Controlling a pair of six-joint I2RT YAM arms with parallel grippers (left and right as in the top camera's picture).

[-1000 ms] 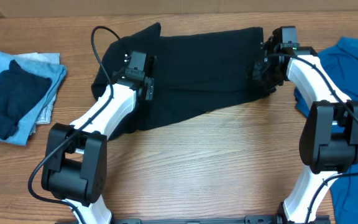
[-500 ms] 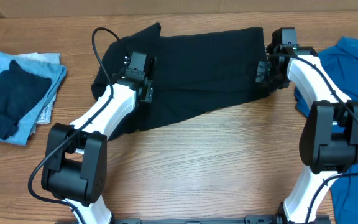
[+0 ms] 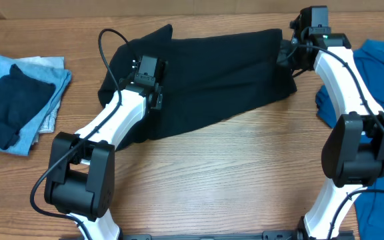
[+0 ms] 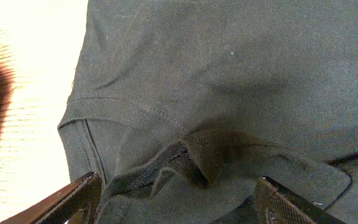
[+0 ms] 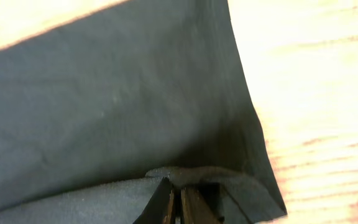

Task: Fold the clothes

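Note:
The black shirt point(image 3: 212, 73) lies spread across the far middle of the table. My left gripper point(image 3: 150, 83) hangs over its left part. In the left wrist view the left gripper point(image 4: 179, 205) is open wide, with one finger point(image 4: 73, 198) on each side of a bunched fold of the black shirt point(image 4: 229, 74). My right gripper point(image 3: 287, 57) is at the shirt's right edge. In the right wrist view the right gripper point(image 5: 180, 200) is shut and empty, well above the black shirt point(image 5: 104, 112). A bright blue shirt point(image 3: 382, 73) lies at the right edge.
A folded stack of light blue and navy clothes point(image 3: 15, 100) lies at the far left. Bare wooden table point(image 3: 212, 173) runs along the front between the two arm bases. A black cable point(image 3: 105, 47) loops over the left arm.
My right gripper has moved toward the far edge of the table with nothing in it. The left arm has not moved.

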